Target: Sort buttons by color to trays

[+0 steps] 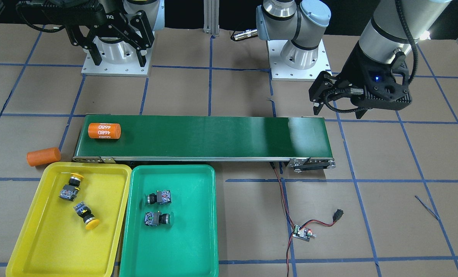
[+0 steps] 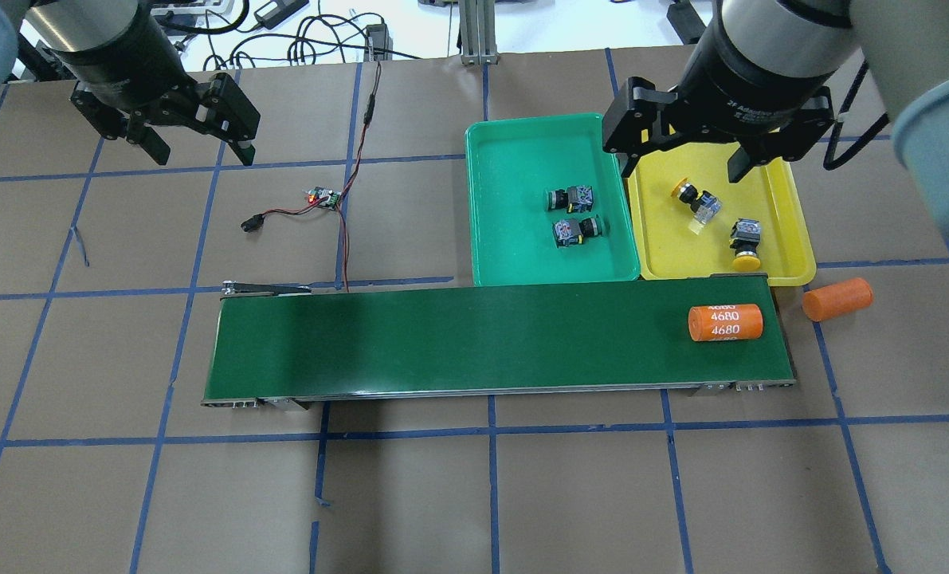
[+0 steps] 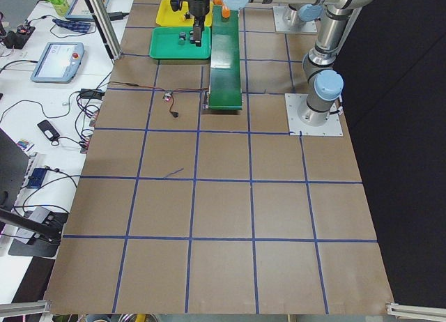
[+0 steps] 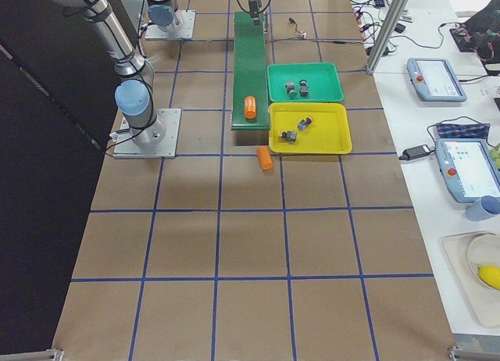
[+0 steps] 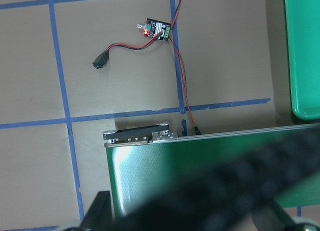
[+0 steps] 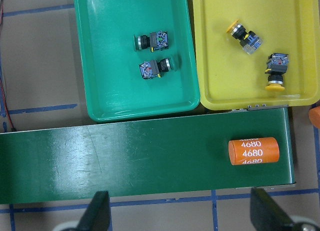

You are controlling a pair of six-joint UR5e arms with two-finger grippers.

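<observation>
Both arms hang clear above the table, seen from overhead; the left gripper (image 2: pixel 198 147), jaws spread and empty, hovers at the far left, the right gripper (image 2: pixel 685 163), likewise spread and empty, high over the right end; all four buttons lie on their sides in the trays; in the green tray (image 2: pixel 494 239) the far green button (image 2: pixel 568 198) lies left to right with its cap pointing left, the near green button (image 2: pixel 576 230) just beside it on the same axis, cap pointing right; in the yellow tray (image 2: pixel 785 199) the far yellow button (image 2: pixel 696 197) lies diagonally, cap toward the far left, and the near yellow button (image 2: pixel 745 241) lies near to far, cap toward the conveyor belt (image 2: pixel 482 335); the trays sit side by side, touching, along the belt's far edge; an orange cylinder marked 4680 (image 2: pixel 725 322) lies on the belt's right end, a plain orange cylinder (image 2: pixel 837 299) on the table (image 2: pixel 522 494) just right of it; a small circuit board (image 2: pixel 324 197) with red and black wires sits far left; brown paper gridded with blue tape covers the table; a white bench (image 4: pixel 469 103) alongside carries handheld screens.
</observation>
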